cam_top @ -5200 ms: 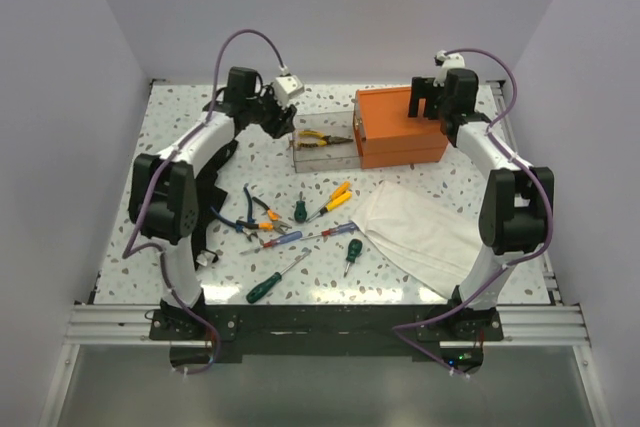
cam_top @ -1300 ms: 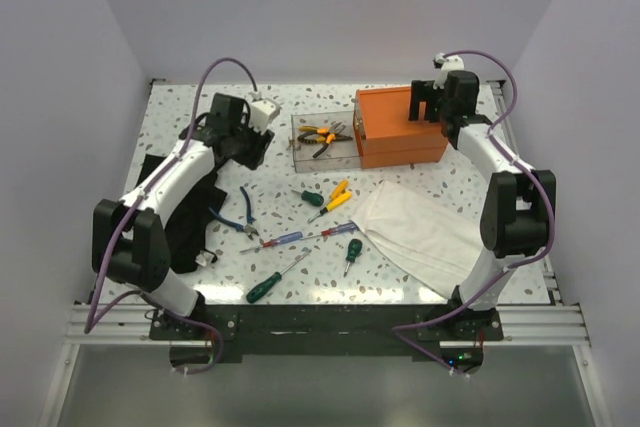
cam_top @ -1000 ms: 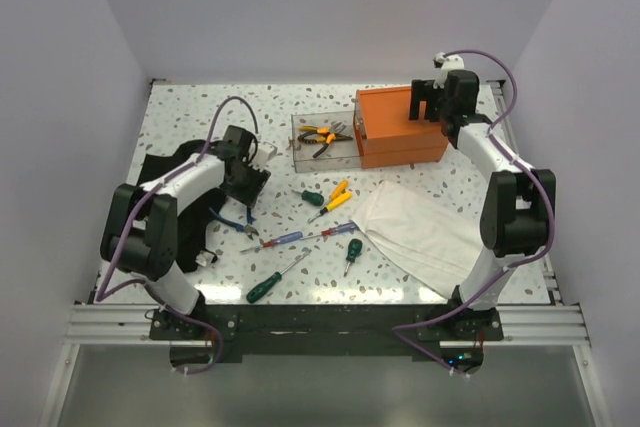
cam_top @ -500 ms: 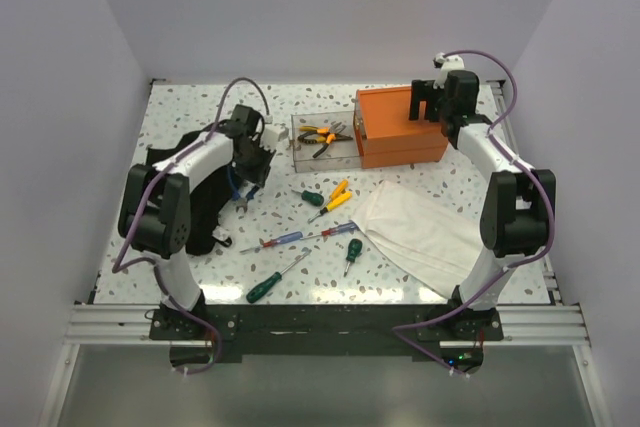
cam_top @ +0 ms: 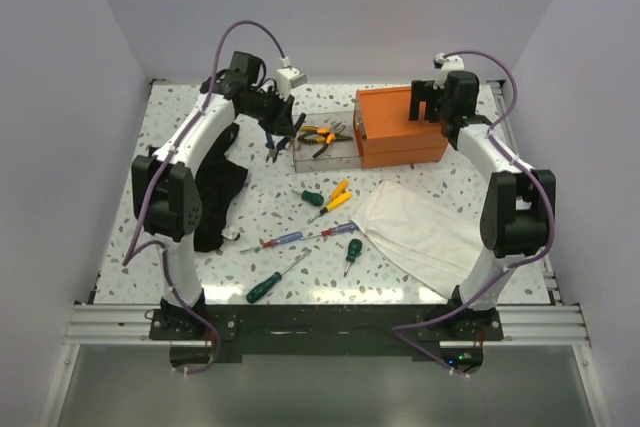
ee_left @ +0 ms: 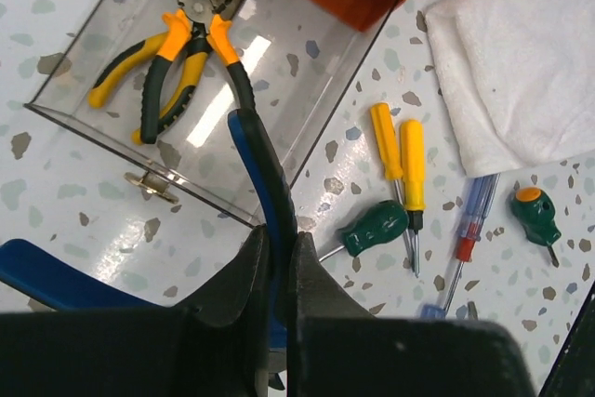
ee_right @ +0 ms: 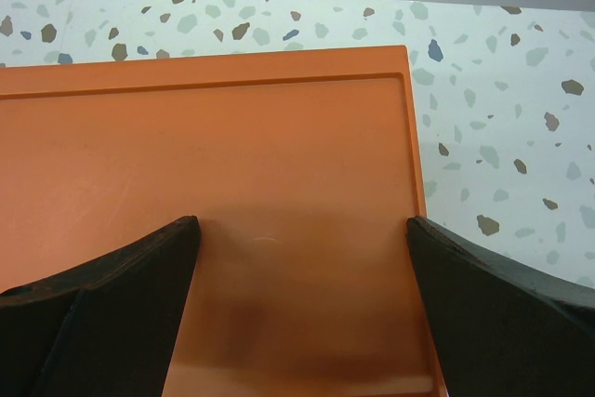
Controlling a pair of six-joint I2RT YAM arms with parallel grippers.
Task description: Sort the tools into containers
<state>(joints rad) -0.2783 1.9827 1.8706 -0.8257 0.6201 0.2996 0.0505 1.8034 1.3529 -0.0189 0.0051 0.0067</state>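
Note:
My left gripper (cam_top: 277, 130) is shut on the blue-handled pliers (ee_left: 263, 166) and holds them in the air just left of the clear pull-out drawer (cam_top: 345, 154). One blue handle is pinched between the jaws, while the other (ee_left: 45, 276) sticks out to the left. In the drawer lie yellow-and-black pliers (ee_left: 174, 60). The orange box (cam_top: 400, 129) stands just right of the drawer. Over its lid (ee_right: 232, 165) my right gripper (ee_right: 302, 258) is spread wide open, holding nothing. Yellow screwdrivers (ee_left: 398, 148) and a green one (ee_left: 376, 228) lie on the table below.
More screwdrivers lie mid-table: red-and-blue (cam_top: 290, 238), small green (cam_top: 352, 250), large green (cam_top: 265, 287). A white cloth (cam_top: 420, 227) is spread at the right. Black fabric (cam_top: 215, 192) lies at the left under my left arm. Walls close in on three sides.
My left gripper closed on the blue pliers on the table by the black fabric, lifted them and carried them back toward the drawer. The right arm has not moved.

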